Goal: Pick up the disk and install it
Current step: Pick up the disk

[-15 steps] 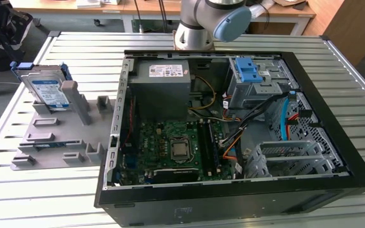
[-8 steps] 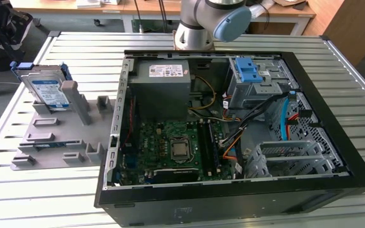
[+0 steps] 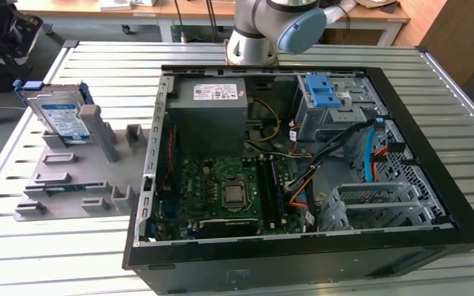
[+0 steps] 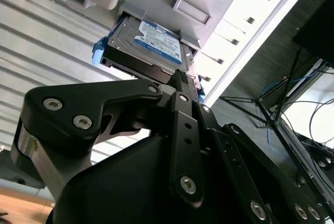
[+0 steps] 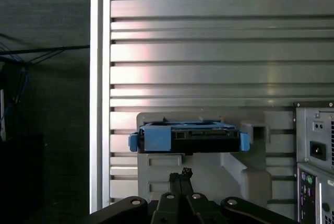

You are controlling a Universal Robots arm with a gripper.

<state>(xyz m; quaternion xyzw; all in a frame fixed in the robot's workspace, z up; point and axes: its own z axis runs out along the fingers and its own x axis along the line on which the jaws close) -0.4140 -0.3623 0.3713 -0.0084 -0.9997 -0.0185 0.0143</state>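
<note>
Closest to my wrist cameras, the gripper (image 5: 181,175) has its jaws closed together, with nothing between them. Just past the tips and apart from them, the disk (image 5: 188,136) stands on edge in the grey holder (image 5: 156,174), at that holder's far corner on the exterior view's left. The holder lies on the slatted table (image 3: 97,55), beside the open computer case (image 3: 303,265).

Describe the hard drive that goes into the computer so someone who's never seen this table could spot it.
A grey plastic fixture lies on the slatted table, to the exterior view's left of the open black computer case. At its far end the disk stands on edge. Unlike the plain grey blocks around it, it is silver with a white-and-blue label and a blue bracket.
</note>
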